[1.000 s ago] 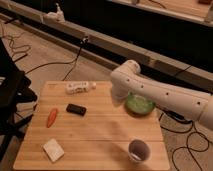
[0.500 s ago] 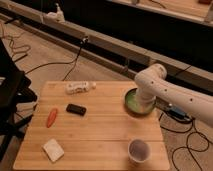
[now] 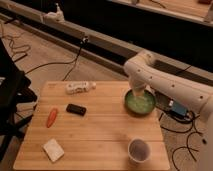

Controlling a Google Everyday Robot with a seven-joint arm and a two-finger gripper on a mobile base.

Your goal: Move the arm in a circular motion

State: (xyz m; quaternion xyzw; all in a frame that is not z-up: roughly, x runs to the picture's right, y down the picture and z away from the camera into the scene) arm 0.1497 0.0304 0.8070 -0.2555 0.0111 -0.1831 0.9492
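Camera view: white arm [image 3: 172,89] comes in from the right, with its elbow over the table's [image 3: 100,132] far right corner. Gripper [image 3: 138,95] points down over green bowl [image 3: 143,106] by the right edge, clenched. White bottle [image 3: 80,87] lies at far edge. Black device [image 3: 76,109] and carrot [image 3: 51,117] sit toward left edge. White block [image 3: 52,150] near-left corner, cup [image 3: 138,149] near-right corner.

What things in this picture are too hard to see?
Camera view:
- Gripper, at the arm's tip over the green bowl: merges with the bowl behind it.
- Bowl's contents: partly hidden by the arm.
- Arm's base: cut off by the right edge.
- Cup's inside: too dark.
- Small black object: too small to name.
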